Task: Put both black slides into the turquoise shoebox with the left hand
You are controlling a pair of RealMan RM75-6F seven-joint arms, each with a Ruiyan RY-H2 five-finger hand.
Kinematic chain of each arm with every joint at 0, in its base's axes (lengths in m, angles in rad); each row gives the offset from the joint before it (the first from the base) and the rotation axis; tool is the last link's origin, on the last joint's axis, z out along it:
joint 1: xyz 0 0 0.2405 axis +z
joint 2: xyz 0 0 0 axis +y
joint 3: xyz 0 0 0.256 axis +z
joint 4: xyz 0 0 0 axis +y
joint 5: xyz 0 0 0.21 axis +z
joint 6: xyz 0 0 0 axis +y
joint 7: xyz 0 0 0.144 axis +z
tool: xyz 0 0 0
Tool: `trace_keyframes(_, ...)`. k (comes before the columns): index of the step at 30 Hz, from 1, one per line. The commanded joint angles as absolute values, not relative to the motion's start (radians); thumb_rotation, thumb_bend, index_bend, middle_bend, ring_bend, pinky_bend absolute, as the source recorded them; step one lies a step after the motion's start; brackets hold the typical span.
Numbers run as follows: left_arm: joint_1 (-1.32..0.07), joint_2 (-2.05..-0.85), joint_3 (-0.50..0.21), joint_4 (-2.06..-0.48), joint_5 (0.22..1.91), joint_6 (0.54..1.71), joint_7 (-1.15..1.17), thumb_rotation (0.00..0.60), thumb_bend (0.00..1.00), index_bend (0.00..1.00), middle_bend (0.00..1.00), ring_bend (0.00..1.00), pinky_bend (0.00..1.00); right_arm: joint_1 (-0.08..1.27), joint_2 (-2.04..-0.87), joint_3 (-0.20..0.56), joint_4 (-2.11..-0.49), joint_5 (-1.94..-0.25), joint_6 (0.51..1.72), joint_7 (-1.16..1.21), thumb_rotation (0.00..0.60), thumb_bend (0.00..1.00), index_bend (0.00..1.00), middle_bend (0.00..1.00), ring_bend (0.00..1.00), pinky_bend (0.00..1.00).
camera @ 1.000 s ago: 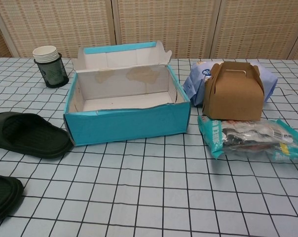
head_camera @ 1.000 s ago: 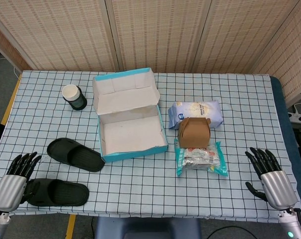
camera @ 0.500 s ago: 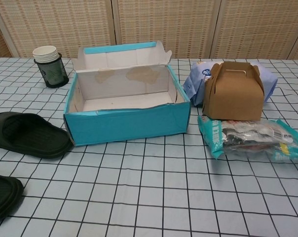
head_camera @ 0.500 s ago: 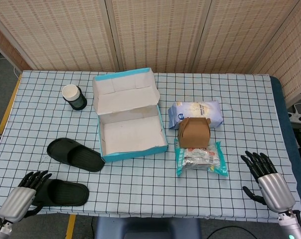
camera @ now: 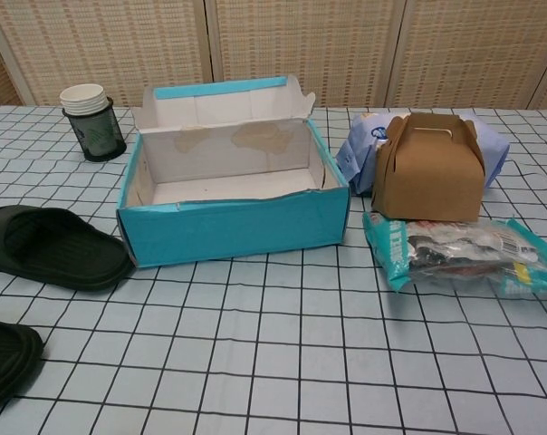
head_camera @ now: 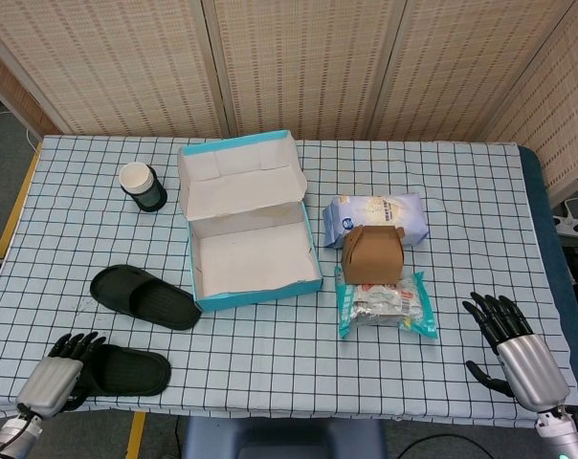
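The turquoise shoebox (head_camera: 255, 287) (camera: 233, 227) stands open and empty mid-table, its lid folded back. One black slide (head_camera: 144, 297) (camera: 54, 246) lies just left of the box. The other black slide (head_camera: 123, 369) (camera: 4, 357) lies nearer the front left edge. My left hand (head_camera: 57, 375) hovers at the strap end of that near slide, fingers spread, holding nothing. My right hand (head_camera: 511, 342) is at the front right corner, fingers spread and empty. Neither hand shows in the chest view.
A paper cup in a dark holder (head_camera: 142, 185) (camera: 91, 121) stands at the back left. Right of the box are a white-blue bag (head_camera: 377, 217), a brown carton (head_camera: 372, 254) (camera: 427, 168) and a teal snack pack (head_camera: 386, 306) (camera: 464, 253).
My left hand has come down and eased slightly right to the near slide's strap end. My right hand shifted slightly left. The slides and box have not moved.
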State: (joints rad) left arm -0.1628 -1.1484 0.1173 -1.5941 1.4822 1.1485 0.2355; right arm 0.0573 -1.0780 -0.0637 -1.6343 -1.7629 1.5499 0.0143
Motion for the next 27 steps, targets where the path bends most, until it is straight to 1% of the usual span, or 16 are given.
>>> trace_keyframes(1, -0.170, -1.150, 0.118, -1.597, 1.457, 1.124, 0.256, 0.600, 0.33, 0.00, 0.00, 0.00, 0.03, 0.058, -1.079, -0.064, -1.635, -1.762, 1.547, 0.012, 0.600, 0.16, 0.00, 0.00, 0.00, 0.00)
trace_keyframes(8, -0.181, -1.128, 0.129, -1.634, 1.434, 1.092, 0.262, 0.600, 0.33, 0.00, 0.00, 0.00, 0.04, 0.060, -1.080, -0.064, -1.637, -1.761, 1.541, 0.008, 0.600, 0.16, 0.00, 0.00, 0.00, 0.00)
trace_keyframes(16, -0.198, -1.127, 0.141, -1.635, 1.431, 1.054, 0.246, 0.600, 0.33, 0.00, 0.00, 0.00, 0.05, 0.063, -1.075, -0.068, -1.641, -1.759, 1.531, 0.011, 0.600, 0.16, 0.00, 0.00, 0.00, 0.00)
trace_keyframes(21, -0.206, -1.151, 0.143, -1.615, 1.423, 1.039, 0.264, 0.600, 0.33, 0.00, 0.00, 0.00, 0.06, 0.063, -1.075, -0.069, -1.642, -1.760, 1.529, 0.009, 0.600, 0.16, 0.00, 0.00, 0.00, 0.00)
trace_keyframes(27, -0.199, -1.198, 0.136, -1.568, 1.415, 1.062, 0.320, 0.600, 0.33, 0.00, 0.00, 0.00, 0.09, 0.063, -1.073, -0.070, -1.644, -1.758, 1.528, 0.010, 0.600, 0.16, 0.00, 0.00, 0.00, 0.00)
